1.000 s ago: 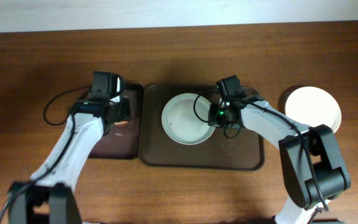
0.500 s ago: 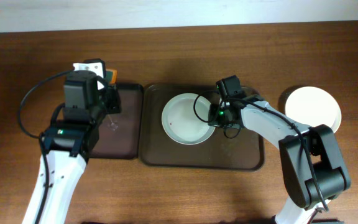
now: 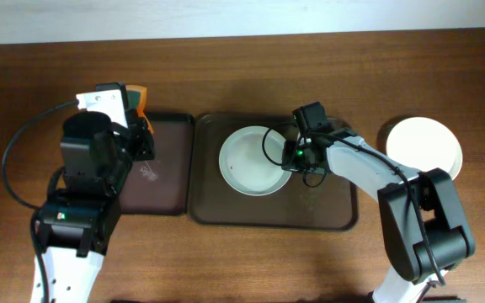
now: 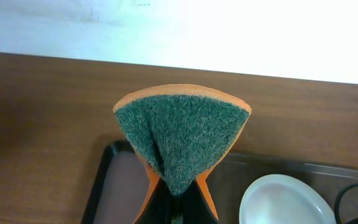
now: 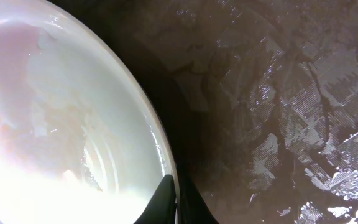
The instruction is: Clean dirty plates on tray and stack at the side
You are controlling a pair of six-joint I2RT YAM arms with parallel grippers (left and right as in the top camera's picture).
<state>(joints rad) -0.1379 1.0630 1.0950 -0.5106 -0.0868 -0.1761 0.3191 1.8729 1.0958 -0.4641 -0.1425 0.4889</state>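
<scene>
One white plate point(image 3: 253, 160) lies on the large dark-brown tray point(image 3: 327, 206), left of its middle; a small dark-red smear shows near its left rim. My right gripper point(image 3: 291, 157) is shut on this plate's right rim point(image 5: 160, 155), one finger inside and one outside. A white plate point(image 3: 424, 147), or a stack of them, sits on the table to the right of the tray. My left gripper point(image 3: 131, 109) is raised above the small tray's far edge and is shut on the green-and-orange sponge point(image 4: 182, 140), squeezed into a fan.
The smaller black-rimmed tray point(image 3: 162, 177) lies left of the big tray, bare with a wet mark. The big tray's floor point(image 5: 291, 106) is wet and streaked. The pale wall runs along the table's far edge.
My left arm has risen from the small tray with the sponge in its jaws and moved left and back. The right arm and the plate have not moved.
</scene>
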